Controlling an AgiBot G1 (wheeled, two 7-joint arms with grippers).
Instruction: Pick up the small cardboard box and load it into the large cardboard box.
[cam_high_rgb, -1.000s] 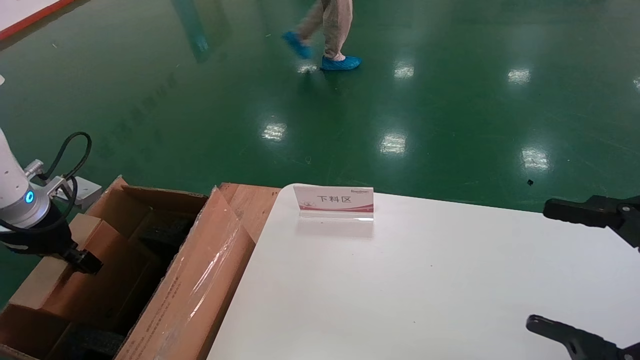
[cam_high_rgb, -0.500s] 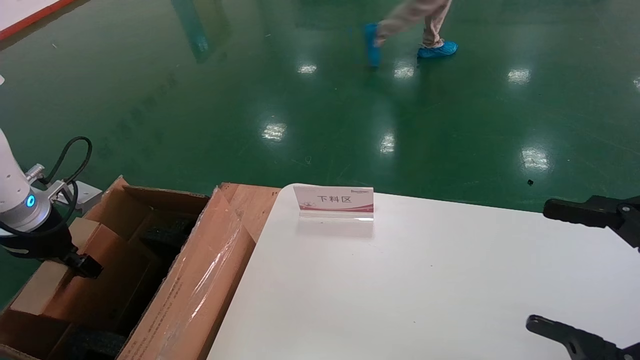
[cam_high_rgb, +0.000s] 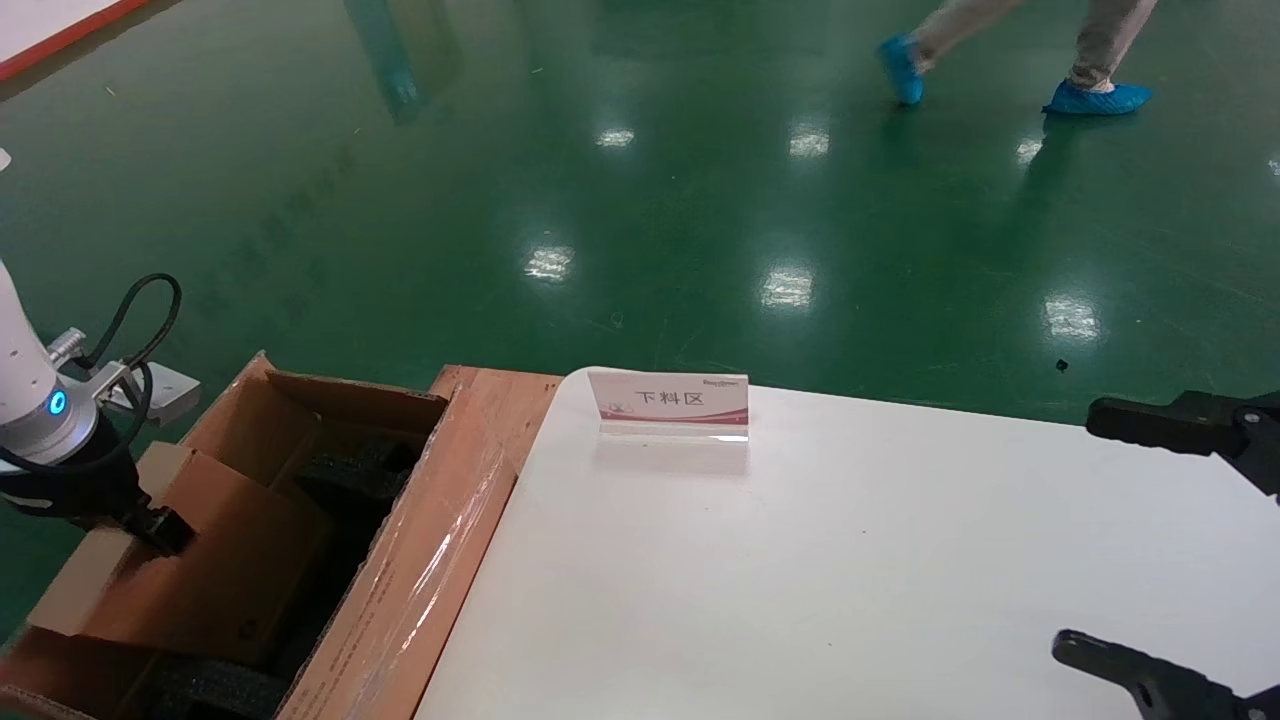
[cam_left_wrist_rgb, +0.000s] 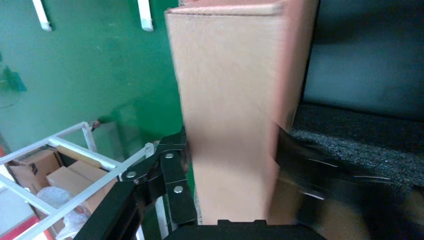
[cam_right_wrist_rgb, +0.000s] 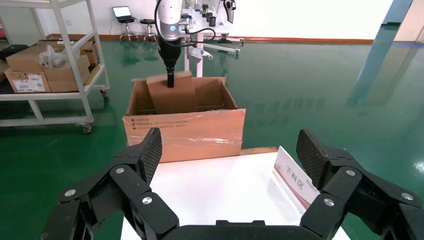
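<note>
The small cardboard box (cam_high_rgb: 210, 570) is plain brown and stands tilted inside the large cardboard box (cam_high_rgb: 420, 560), whose near flap is covered in glossy tape. Black foam (cam_high_rgb: 350, 470) lines the inside. My left gripper (cam_high_rgb: 150, 525) is opening around the small box's upper end. In the left wrist view the small box (cam_left_wrist_rgb: 230, 100) fills the gap between the fingers (cam_left_wrist_rgb: 172, 165), with foam (cam_left_wrist_rgb: 360, 140) beside it. My right gripper (cam_high_rgb: 1075, 530) is open and empty over the table's right edge. In the right wrist view it (cam_right_wrist_rgb: 230, 150) faces the large box (cam_right_wrist_rgb: 185, 130).
A white table (cam_high_rgb: 800, 580) carries a small sign stand (cam_high_rgb: 668, 402). A wooden piece (cam_high_rgb: 495, 400) lies between the table and the large box. A person walks on the green floor (cam_high_rgb: 1000, 50). A shelf cart with cartons (cam_right_wrist_rgb: 45, 65) stands beyond the large box.
My left gripper has opened slightly around the small box in the large box. The taped flap now stands more upright. The person has walked to the right.
</note>
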